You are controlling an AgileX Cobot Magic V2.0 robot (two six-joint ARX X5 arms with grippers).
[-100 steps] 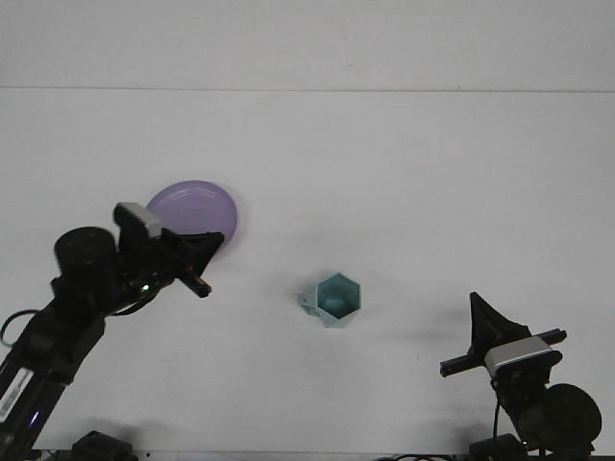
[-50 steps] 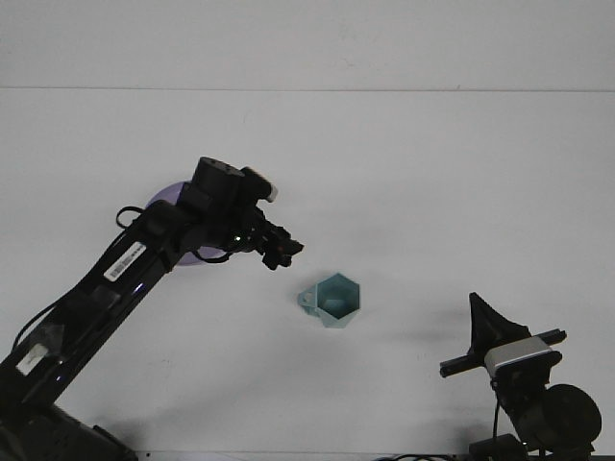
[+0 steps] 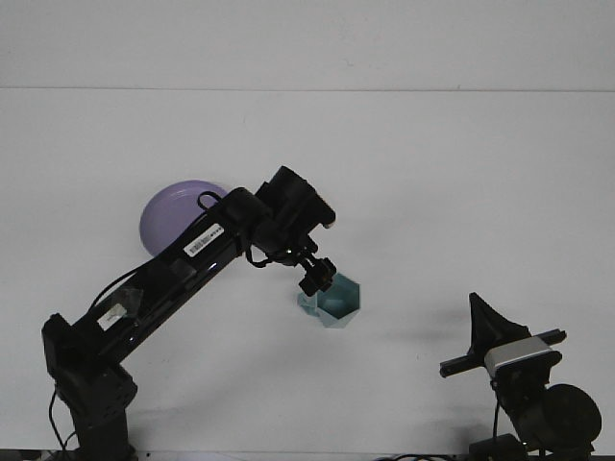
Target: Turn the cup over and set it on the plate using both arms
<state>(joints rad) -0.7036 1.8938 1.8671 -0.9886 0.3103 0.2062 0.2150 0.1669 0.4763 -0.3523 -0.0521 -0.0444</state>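
Small teal hexagonal cup (image 3: 337,301) sits mouth-up near mid-counter, w/ a small handle on its left side; the left arm's black end effector (image 3: 315,278) hangs right at the cup's upper-left rim, by the handle — touching or just above, can't tell; fingers too dark to say if spread or closed, nothing visibly held; the right end effector (image 3: 490,331) is parked low at right, well apart from the cup, its opening unclear too; so left arm is nearer by far; round lilac plastic plate (image 3: 173,213) lies to the cup's upper left, partly behind the left arm, on the white counter (image 3: 432,173); cup not yet on plate — grasp looks like the step in hand.
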